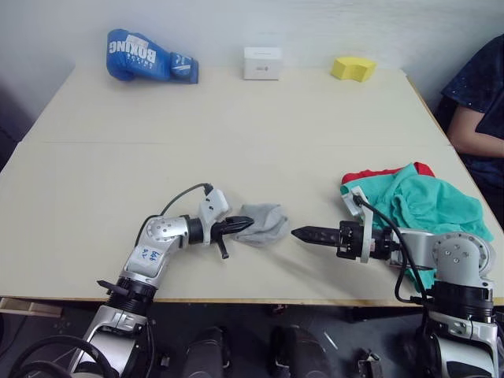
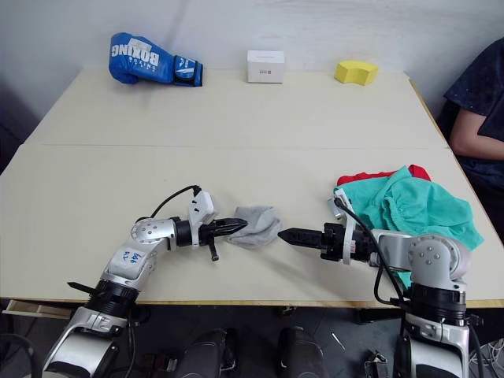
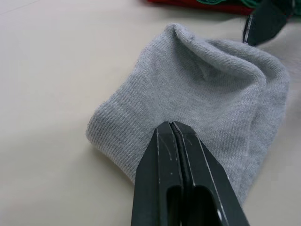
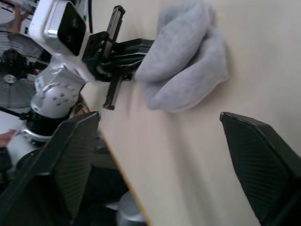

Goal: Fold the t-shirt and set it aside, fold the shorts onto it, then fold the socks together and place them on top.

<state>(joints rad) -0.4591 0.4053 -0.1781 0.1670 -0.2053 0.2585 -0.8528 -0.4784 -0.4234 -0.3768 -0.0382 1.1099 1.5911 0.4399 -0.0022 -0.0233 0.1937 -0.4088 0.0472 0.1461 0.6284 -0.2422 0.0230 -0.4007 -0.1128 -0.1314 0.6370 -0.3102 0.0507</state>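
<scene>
The light grey socks [image 1: 266,223] lie bunched near the table's front edge, in the middle. My left gripper [image 1: 248,224] is shut, its tips [image 3: 172,125] on the socks' left end. My right gripper [image 1: 295,233] points at the socks from the right, a short gap away. In the right wrist view its fingers [image 4: 70,155] stand wide open with nothing between them. The teal shorts [image 1: 425,201] lie in a heap at the right. The red t-shirt [image 1: 370,175] peeks out from under them along the far edge.
A blue boxing glove [image 1: 150,57], a white box [image 1: 262,63] and a yellow sponge [image 1: 353,68] sit along the table's far edge. A person's arm [image 1: 476,138] rests at the table's right side. The table's front edge [image 1: 260,300] runs just below the grippers.
</scene>
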